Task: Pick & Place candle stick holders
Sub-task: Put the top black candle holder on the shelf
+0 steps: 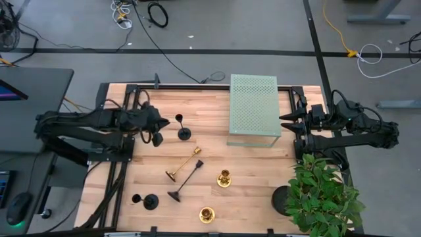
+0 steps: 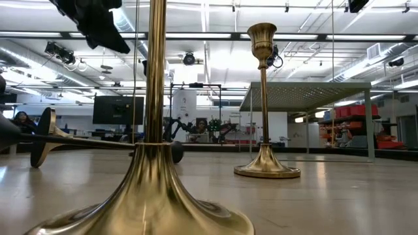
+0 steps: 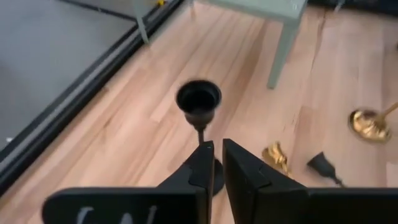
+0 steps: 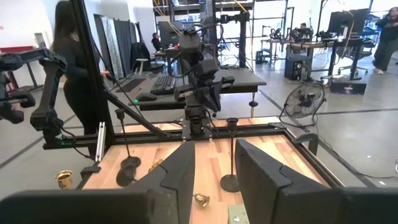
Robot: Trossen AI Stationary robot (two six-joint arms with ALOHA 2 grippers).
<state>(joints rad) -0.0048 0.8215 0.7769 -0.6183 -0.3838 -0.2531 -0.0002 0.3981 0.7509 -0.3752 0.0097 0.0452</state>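
No readable brand or lettering anywhere — only a faint, unreadable light mark on the left gripper's [image 3: 216, 163] housing.

Left gripper: over the table's [image 1: 210, 141] left rear, fingers [image 3: 202, 168] nearly together with a slim gap, opening, empty. Just ahead of the tips, an upright black candlestick [image 3: 199, 102] — long axis vertical, cup upward, stem just beyond the gap, not gripped.

Farther out beyond it: a gold candlestick [image 1: 183, 164] and a black candlestick [image 1: 186, 180], both lying flat, axes running diagonally, side by side.

Right gripper [image 1: 285, 125]: at the table's right edge beside the green perforated stand [image 1: 253, 105], fingers parted, empty.
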